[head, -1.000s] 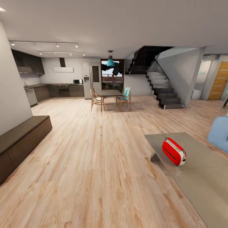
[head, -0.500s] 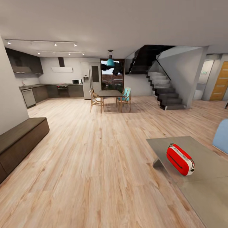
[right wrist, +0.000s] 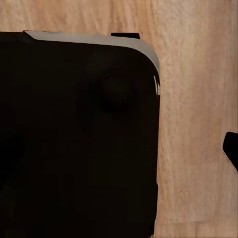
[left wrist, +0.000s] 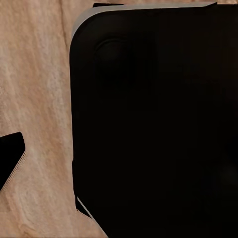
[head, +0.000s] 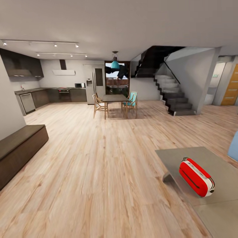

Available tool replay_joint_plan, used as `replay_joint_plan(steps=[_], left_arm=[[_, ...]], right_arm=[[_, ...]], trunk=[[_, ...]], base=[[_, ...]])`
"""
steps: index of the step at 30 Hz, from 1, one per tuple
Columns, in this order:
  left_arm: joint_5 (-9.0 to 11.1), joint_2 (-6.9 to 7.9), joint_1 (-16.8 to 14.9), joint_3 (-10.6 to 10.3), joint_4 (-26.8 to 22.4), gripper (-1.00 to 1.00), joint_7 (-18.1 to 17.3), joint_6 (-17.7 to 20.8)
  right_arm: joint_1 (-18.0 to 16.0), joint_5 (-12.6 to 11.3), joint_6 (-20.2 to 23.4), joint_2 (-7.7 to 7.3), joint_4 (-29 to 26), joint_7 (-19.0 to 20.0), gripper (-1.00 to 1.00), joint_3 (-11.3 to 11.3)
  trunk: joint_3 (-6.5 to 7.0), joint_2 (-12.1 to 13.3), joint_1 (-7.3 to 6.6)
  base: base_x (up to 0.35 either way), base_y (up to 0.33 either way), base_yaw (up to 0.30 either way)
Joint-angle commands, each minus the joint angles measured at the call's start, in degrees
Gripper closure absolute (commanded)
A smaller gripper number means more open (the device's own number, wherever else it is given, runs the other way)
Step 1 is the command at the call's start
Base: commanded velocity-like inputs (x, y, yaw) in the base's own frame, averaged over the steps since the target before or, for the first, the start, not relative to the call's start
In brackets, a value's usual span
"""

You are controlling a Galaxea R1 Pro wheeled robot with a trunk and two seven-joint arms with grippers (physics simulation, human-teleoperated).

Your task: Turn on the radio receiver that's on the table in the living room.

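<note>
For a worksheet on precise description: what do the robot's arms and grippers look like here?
The left gripper is a black wedge-shaped tip with a pale speckled edge; the right gripper looks alike, black with a pale edge. Beside each stands a large matt black panel with rounded corners and a light grey rim, probably the robot's own body. No cables or markings are discernible.

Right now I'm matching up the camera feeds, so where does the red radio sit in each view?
Head view: the radio receiver lies low at the right, on the grey table.
Left wrist view: not in it.
Right wrist view: not in it.
Shared landmark: the light wood plank floor, beside a black robot part in both wrist views.
</note>
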Motion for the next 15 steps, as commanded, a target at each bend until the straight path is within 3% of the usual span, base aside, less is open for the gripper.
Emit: replay_joint_plan(steps=[1, 15], left_arm=[[0.0, 0.0, 0.0, 0.0, 0.0, -1.0, 0.0, 0.0], [0.0, 0.14, 0.0, 0.0, 0.0, -1.0, 0.0, 0.0]], right_arm=[[0.0, 0.0, 0.0, 0.01, 0.0, 0.0, -1.0, 0.0], [0.0, 0.1, 0.0, -0.02, 0.0, 0.0, -1.0, 0.0]], trunk=[[0.0, 0.0, 0.0], [0.0, 0.0, 0.0]], base=[[0.328, 0.0, 0.0], [0.328, 0.0, 0.0]])
